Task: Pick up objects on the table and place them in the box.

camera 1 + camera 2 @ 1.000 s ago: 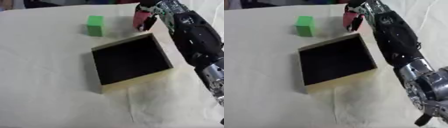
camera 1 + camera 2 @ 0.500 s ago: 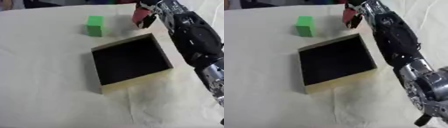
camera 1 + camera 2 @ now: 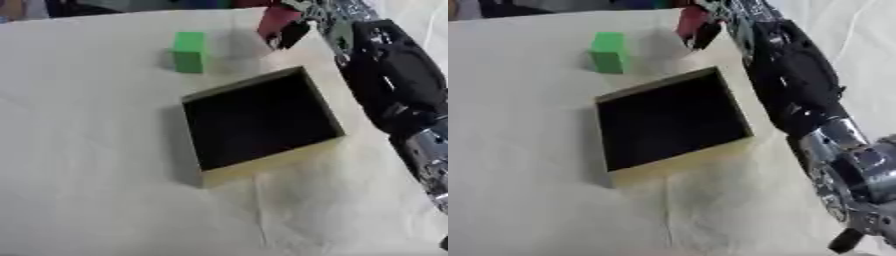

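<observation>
Red block pinched in my right hand, beyond the box.
It looks rigid and light; I grip its flat sides.

Cloth-covered table, setting unclear

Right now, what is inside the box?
The box shows only a dark bottom; no object lies inside. The green block stands outside it, and the right hand holds the red block beyond it.

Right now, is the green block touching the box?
Apart. The left eye view shows bare cloth between the green block and the box.
</observation>
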